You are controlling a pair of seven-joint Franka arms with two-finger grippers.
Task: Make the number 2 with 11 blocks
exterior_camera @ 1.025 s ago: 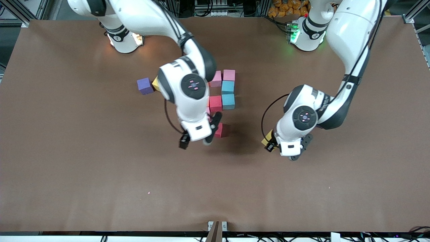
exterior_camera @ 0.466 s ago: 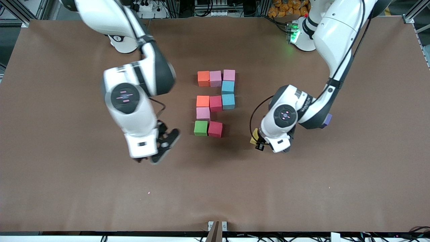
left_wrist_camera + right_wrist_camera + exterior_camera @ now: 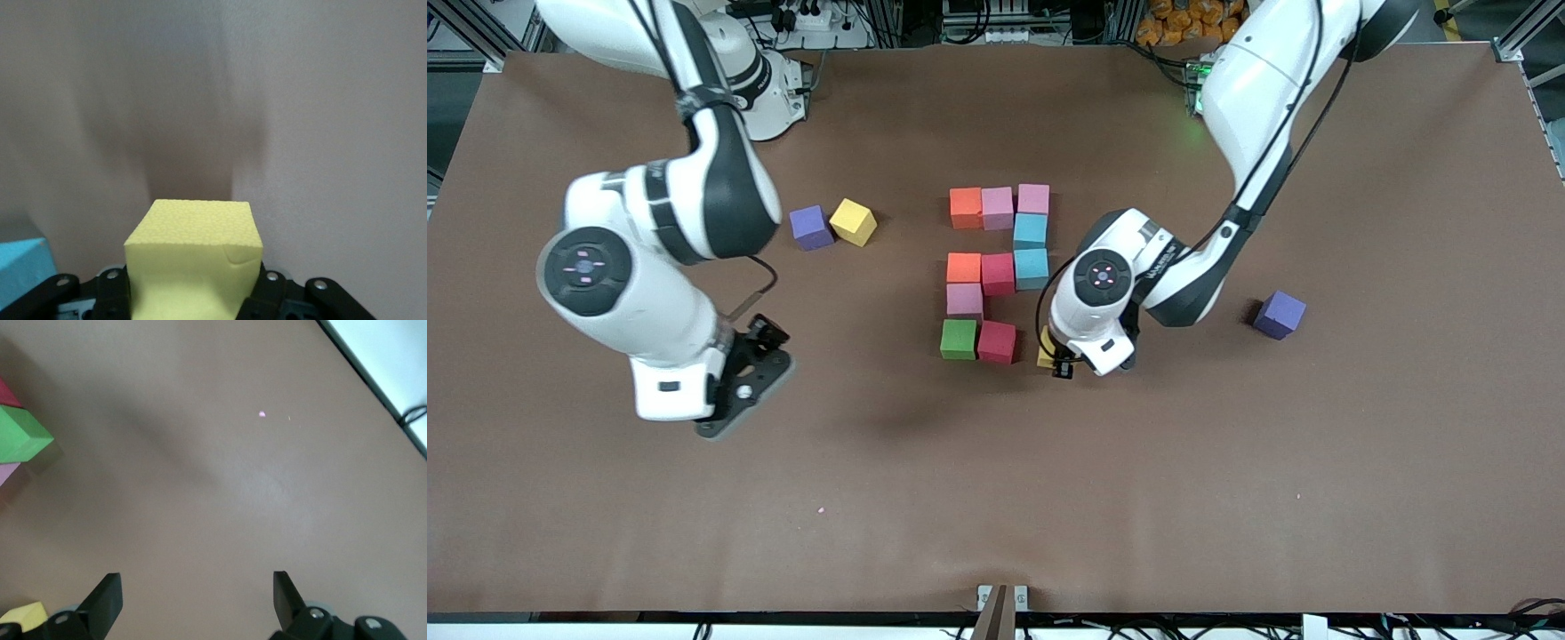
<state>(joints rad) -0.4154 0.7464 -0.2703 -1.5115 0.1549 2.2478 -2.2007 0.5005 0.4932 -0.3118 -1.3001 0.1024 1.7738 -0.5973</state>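
Left claw (image 3: pixel 1060 363) grips a yellow block (image 3: pixel 193 257) beside the red block (image 3: pixel 996 342) to finish the 2's base, while the right claw (image 3: pixel 738 404) waits open.

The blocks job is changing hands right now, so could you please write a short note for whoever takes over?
Left gripper: jaws shut on a yellow block, beside the red block that ends the figure's nearest row.
Right gripper: jaws open, empty, waiting over bare table toward the right arm's end.
Done: ten blocks form most of the 2, with the green block and red in the nearest row.
Left: set down the held yellow.
Unused: another yellow block and two purple cubes.
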